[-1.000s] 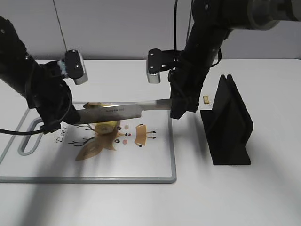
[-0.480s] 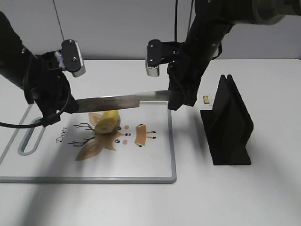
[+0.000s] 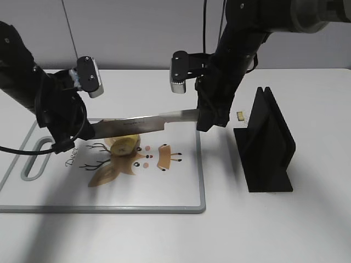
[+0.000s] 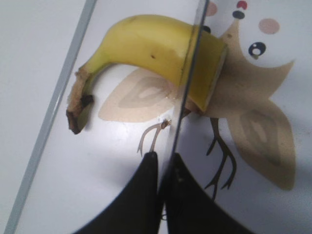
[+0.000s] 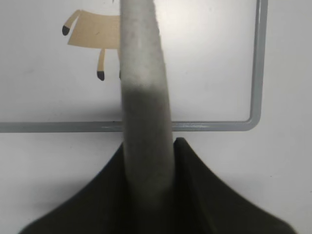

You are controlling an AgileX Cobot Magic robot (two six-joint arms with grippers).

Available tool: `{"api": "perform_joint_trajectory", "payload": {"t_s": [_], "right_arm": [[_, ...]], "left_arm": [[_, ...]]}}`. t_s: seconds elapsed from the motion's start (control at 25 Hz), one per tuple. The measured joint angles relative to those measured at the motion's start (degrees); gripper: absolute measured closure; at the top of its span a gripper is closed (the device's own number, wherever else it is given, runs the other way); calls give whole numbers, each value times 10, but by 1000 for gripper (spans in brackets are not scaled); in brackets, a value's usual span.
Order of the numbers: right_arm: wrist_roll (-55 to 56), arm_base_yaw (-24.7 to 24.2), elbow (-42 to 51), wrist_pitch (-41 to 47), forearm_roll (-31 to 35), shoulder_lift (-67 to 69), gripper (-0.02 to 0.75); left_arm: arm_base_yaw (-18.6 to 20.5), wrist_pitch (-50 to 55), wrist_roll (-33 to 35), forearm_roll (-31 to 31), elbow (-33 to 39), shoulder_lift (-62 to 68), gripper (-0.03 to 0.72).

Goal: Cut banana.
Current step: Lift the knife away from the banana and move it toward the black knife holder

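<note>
On the cutting board [image 3: 181,186] a cut banana [image 4: 161,53] is seen, crossed by the knife [image 3: 140,124]. Its blade tip is pinched by the left gripper [image 4: 163,163]; its handle is clenched by the right gripper [image 5: 148,151].

Both arms are matte black with bulky rounded links. Beside each end effector sits a small silver-and-black camera box, the left wrist camera [image 3: 89,76] and the right wrist camera [image 3: 179,73]. Thin black cables run upward behind them. The left end effector's fingers [image 4: 141,195] are tapered, smooth black.
</note>
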Motion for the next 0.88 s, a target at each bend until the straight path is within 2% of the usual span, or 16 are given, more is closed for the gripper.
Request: {"api": "perform_joint_trajectory", "payload": {"t_s": [0.88], "right_arm": [[-8, -1, 0, -14, 4, 51, 548]], "left_arm": [[0, -14, 1, -7, -4, 58, 686]]}}
